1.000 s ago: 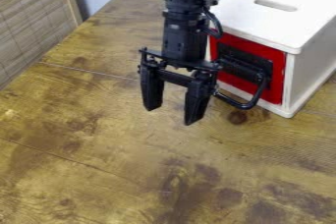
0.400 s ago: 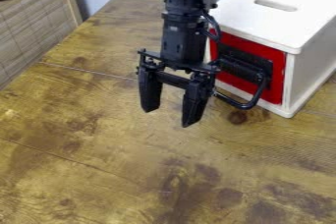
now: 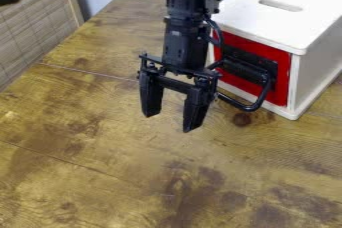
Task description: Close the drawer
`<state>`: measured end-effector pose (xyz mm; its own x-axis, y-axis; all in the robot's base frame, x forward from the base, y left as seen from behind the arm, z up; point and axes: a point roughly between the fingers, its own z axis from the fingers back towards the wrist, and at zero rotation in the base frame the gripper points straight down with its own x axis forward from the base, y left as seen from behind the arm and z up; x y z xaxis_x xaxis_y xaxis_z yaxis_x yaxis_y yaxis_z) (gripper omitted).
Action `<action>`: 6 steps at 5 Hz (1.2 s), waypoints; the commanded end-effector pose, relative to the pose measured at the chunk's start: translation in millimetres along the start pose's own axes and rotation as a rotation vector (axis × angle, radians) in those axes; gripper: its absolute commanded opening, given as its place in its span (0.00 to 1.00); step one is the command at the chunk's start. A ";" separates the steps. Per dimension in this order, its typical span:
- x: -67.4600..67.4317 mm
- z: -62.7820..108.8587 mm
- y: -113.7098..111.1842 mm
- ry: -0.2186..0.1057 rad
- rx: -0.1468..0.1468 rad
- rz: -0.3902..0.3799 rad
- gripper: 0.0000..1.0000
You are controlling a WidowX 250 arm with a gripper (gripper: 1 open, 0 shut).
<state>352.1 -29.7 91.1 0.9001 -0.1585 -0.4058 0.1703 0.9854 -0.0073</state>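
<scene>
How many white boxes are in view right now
1: the white box stands on the wooden table, at the upper right, partly behind the arm.

Relative to the drawer [image 3: 254, 48], the gripper [image 3: 171, 120] has shifted slightly leftward in the camera view, widening the visible offset from the drawer front. Both fingertips [image 3: 193, 124] now register slightly lower in the view. The displacement is small and progressive across the two earlier pictures.

One fixed-looking view — from above the table [image 3: 114, 162], angled down, moderately near.
</scene>
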 end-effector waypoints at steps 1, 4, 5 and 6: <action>-5.7 13.5 7.6 -0.041 0.008 0.016 1.00; -7.3 6.4 7.3 -0.013 0.010 0.009 1.00; -8.1 6.0 6.9 -0.011 0.011 0.005 1.00; -8.6 5.6 6.6 -0.009 0.012 0.000 1.00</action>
<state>344.8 -27.8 83.4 0.8813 -0.1661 -0.4423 0.1815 0.9834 -0.0077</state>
